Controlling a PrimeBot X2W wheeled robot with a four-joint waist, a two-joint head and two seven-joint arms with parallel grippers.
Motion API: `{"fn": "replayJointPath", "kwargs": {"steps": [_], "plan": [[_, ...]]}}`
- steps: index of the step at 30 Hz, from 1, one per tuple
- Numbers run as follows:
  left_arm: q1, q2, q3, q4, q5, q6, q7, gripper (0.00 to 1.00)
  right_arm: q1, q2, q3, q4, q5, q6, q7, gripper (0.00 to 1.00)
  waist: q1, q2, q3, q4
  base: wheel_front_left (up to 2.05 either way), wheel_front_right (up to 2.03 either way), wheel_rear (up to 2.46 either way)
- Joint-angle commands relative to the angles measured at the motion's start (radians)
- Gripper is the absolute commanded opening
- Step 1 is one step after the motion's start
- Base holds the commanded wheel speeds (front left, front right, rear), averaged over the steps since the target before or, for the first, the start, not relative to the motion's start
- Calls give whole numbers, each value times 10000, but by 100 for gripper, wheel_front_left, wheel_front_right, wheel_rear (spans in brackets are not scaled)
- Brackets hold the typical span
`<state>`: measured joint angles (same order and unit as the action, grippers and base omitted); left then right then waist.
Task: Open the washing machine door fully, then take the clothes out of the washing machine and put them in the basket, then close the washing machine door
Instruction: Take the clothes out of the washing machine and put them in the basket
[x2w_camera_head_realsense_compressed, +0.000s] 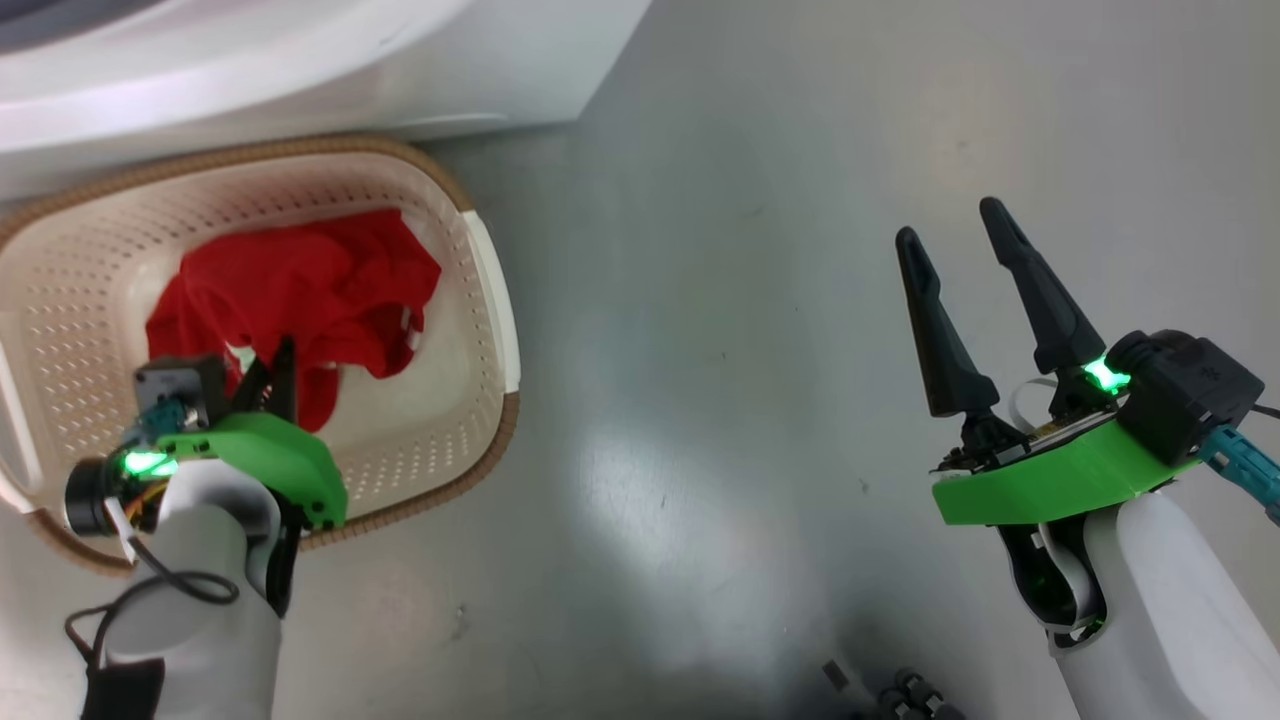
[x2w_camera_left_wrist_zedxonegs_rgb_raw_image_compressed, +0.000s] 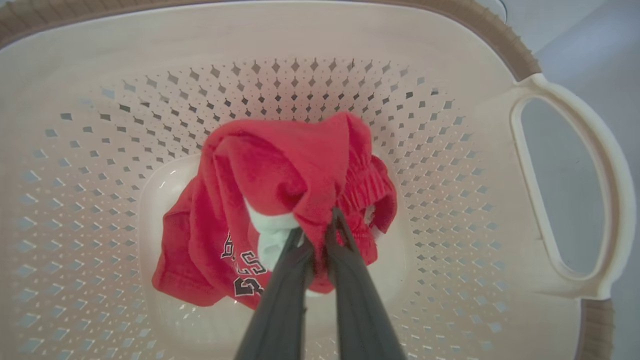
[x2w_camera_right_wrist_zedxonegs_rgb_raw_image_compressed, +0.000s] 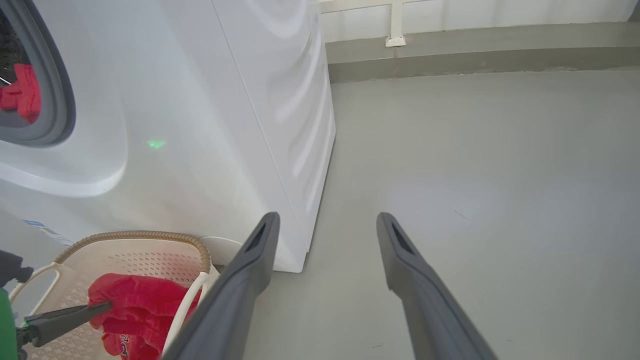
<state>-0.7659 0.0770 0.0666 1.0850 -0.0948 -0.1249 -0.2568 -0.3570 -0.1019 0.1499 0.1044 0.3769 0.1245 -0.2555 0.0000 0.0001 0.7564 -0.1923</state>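
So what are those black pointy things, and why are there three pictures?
They are a robot's two hands, called grippers. One picture comes from a camera on its head, looking down. The other two come from cameras on its wrists, looking along the fingers.

The left gripper reaches into the basket on the floor. Its jaws are pinched shut on red clothes with a bit of white. The right gripper hangs over the grey floor, jaws wide apart, holding nothing.

The big white box is a washing machine. Something red is inside it.
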Motion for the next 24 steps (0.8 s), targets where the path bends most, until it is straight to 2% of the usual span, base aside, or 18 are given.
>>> {"fn": "replayJointPath", "kwargs": {"steps": [1, 4, 6, 8, 10, 11, 12, 13, 24], "plan": [[82, 297, 220, 31, 15, -38, -49, 0, 121, -12, 203, -261, 108, 62, -63, 100, 0, -1, 289, -56, 0, 0, 0], [-113, 319, 286, 240, -59, -18, -49, 3, 84, -6, 174, -291, 92, 62, -63, 100, 0, -1, 404, -50, 0, 0, 0], [-195, 352, 310, 321, -83, -15, -49, 20, 55, -1, 169, -297, 89, 62, -63, 100, 0, -1, 451, -52, 0, 0, 0], [-252, 364, 351, 373, -125, -1, -49, 30, 23, 4, 171, -282, 86, 62, -63, 100, 0, -1, 466, -53, 0, 0, 0], [-287, 369, 375, 388, -149, 4, -49, 53, 3, 13, 169, -275, 80, 62, -63, 100, 0, -1, 461, -49, 0, 0, 0], [-300, 369, 393, 376, -167, 4, -49, 79, -4, 19, 165, -274, 75, 62, -63, 100, 0, -1, 454, -44, 0, 0, 0], [-308, 369, 415, 357, -188, 4, -49, 96, -8, 24, 158, -274, 72, 62, -63, 100, 0, -1, 444, -38, 0, 0, 0], [-311, 368, 435, 338, -206, 3, -49, 100, -11, 25, 152, -269, 71, 62, -63, 100, 0, -1, 428, -30, 0, 0, 0], [-108, 296, 585, 161, -347, -8, -49, 100, 27, -27, 66, -121, 57, 62, -63, 100, 0, -1, -185, 166, 0, 0, 0]]}}
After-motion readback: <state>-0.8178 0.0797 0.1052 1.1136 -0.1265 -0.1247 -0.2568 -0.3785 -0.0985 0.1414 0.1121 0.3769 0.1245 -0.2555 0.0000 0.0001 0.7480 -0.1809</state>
